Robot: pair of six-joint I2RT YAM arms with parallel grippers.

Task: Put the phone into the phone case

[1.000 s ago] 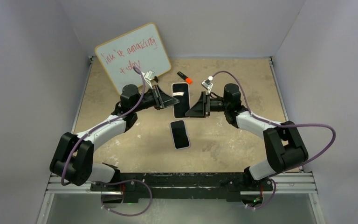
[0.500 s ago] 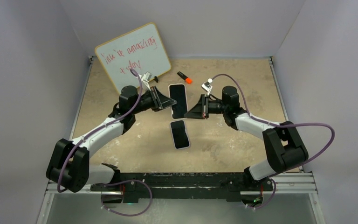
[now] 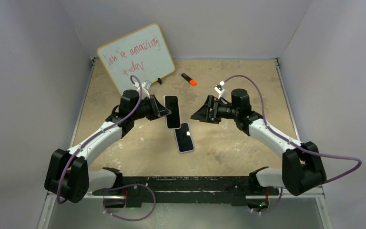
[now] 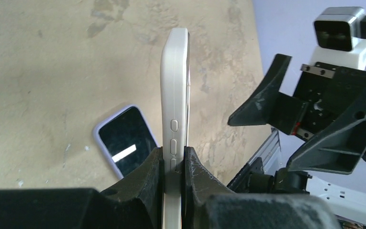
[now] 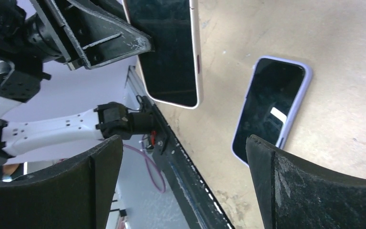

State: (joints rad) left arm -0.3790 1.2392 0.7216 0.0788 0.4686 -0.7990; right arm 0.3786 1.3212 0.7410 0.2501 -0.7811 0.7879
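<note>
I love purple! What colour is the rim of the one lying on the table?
Pale lilac rim; the right wrist view shows it best.

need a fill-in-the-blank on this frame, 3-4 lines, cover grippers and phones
1. The gripper clamping the white-edged phone belongs to the ___ arm.
2. The right gripper holds nothing and its fingers are ___.
3. The lavender-rimmed phone lies flat on the ___.
4. Near the whiteboard lies a black and ___ marker.

Missing words: left; open; table; orange
</note>
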